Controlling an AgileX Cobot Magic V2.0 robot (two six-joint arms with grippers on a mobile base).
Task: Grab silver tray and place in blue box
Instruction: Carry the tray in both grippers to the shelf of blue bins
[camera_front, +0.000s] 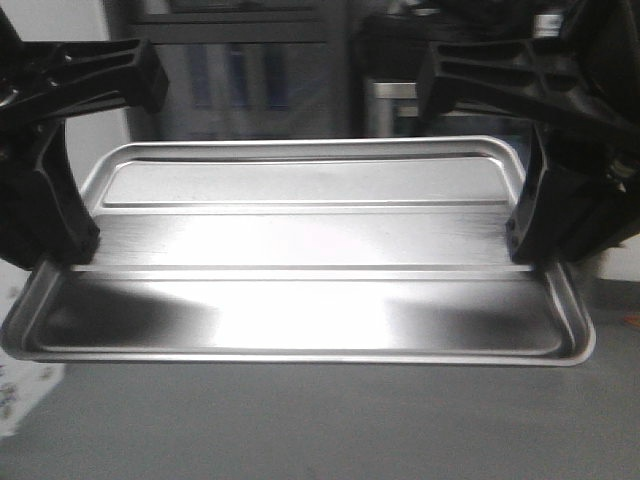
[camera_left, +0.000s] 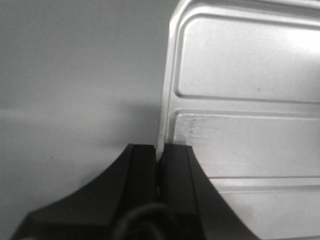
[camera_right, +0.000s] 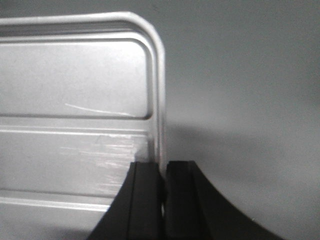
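- The silver tray (camera_front: 300, 300) looks stiff, light and slick, so its thin rim suits pinching.
- At the frame's left and right, the left tool (camera_front: 82, 255) and right tool (camera_front: 521, 250) each clamp an end rim.

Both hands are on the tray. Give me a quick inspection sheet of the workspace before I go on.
Surface: plain grey floor, seen in all three views.
Job's things: silver tray gripped at both short ends; blue box not in view.
Clutter: one pale speckled patch at the front view's lower left, too blurred to identify.
Hands: left hand shut on the tray's left rim; right hand shut on its right rim.
Cables: a dark cable loops at the left hand's base.
Surroundings: dark shelving behind the tray, blurred.
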